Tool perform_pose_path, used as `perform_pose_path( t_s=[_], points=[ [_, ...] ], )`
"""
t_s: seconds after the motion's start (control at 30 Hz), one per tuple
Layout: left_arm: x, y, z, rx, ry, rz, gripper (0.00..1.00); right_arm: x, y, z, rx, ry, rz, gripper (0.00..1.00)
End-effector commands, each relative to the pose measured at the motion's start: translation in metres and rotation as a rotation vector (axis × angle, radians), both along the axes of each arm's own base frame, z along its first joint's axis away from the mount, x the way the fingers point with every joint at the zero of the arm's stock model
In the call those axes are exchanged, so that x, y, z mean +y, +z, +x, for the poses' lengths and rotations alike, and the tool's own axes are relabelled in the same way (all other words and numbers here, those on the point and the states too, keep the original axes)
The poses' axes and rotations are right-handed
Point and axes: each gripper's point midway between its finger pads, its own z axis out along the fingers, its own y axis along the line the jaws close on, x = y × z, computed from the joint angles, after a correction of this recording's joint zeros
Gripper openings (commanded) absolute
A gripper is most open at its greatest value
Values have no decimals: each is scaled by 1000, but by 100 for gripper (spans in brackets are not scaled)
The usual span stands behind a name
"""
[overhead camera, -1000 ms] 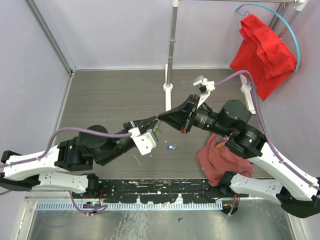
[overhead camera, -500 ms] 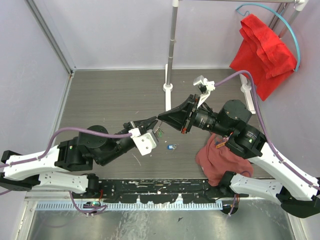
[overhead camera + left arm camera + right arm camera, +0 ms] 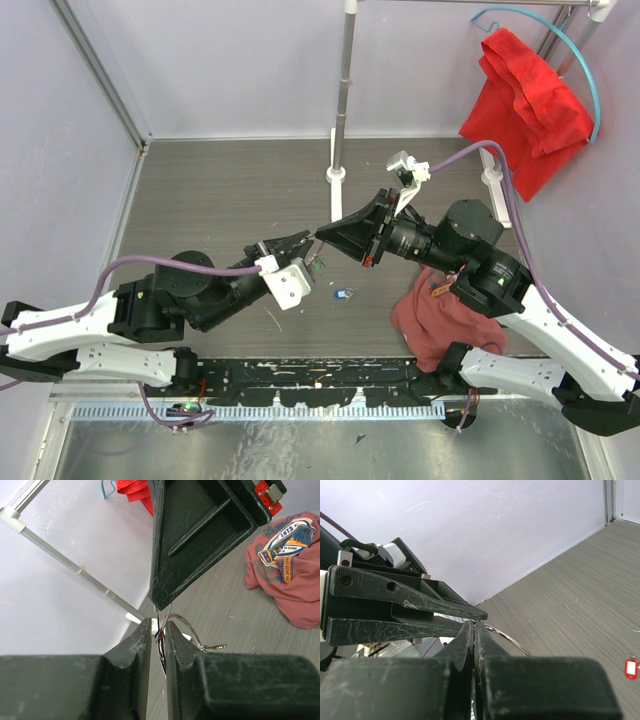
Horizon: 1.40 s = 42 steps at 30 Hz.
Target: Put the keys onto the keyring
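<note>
Task seems not far along. At least two keys are left: blue key (image 3: 343, 294) & red key (image 3: 631, 667) lie loose on the surface (image 3: 220, 190). The keyring (image 3: 187, 626) is up in the air btw. both arms. Right claw (image 3: 474, 626) is pressed together on its wire. Left claw (image 3: 158, 630) has a narrow gap w/ the wire inside; pinching or not, I cannot tell. Grey wood-look surface, pale walls, red cloth (image 3: 525, 95) hanging at back.
</note>
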Motion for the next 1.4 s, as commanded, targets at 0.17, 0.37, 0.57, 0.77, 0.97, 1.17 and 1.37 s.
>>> perform_pose_path(
  t_s=[0.17,0.37,0.57,0.77,0.97,1.17,1.37],
  points=[
    [4,9,1,-7,15,-43,22,-8,35,-9,-69,8,102,0],
    [0,9,0,-7,5,-43,23,-7,35,-9,-70,11,105,1],
    [-2,10,0,-7,1,-45,25,-8,35,-9,-67,13,105,1],
    [-3,9,0,-6,-1,-45,28,-8,34,-9,-68,14,104,1],
    [-5,9,-1,-6,-3,-42,25,-9,35,-10,-68,13,108,1],
    [-4,10,0,-6,0,-45,12,-9,35,-10,-68,12,107,1],
    [-4,10,0,-6,3,-45,0,-10,35,-10,-68,7,108,0]
  ],
)
